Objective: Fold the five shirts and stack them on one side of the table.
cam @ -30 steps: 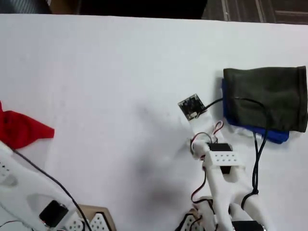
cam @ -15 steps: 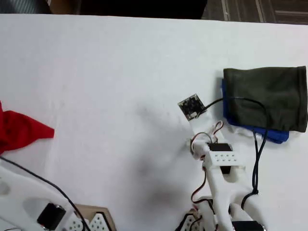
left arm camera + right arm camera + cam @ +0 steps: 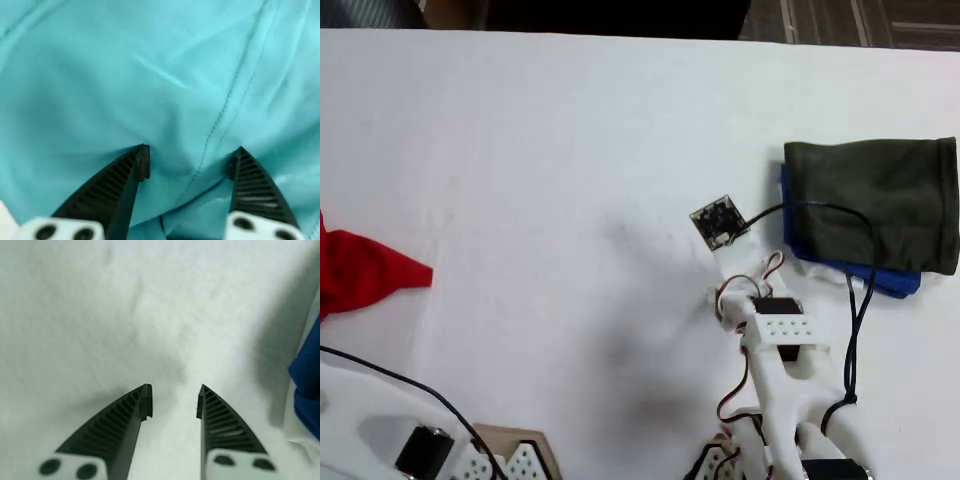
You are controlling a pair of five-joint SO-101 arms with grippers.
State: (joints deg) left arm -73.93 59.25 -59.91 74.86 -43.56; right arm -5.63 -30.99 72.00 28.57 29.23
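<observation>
Teal shirt (image 3: 160,75) sits under left gripper (image 3: 189,161), fingers spread open, gripping nothing. Right gripper (image 3: 174,401) also open, over bare table (image 3: 570,150). Right side: olive shirt (image 3: 870,200) folded atop blue and white shirts, so approx. 3 of 5 done. Red shirt (image 3: 365,270) at left looks unfolded.

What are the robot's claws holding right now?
Nothing is held. The left gripper is open over a turquoise shirt; the right gripper is open above the white table.
</observation>
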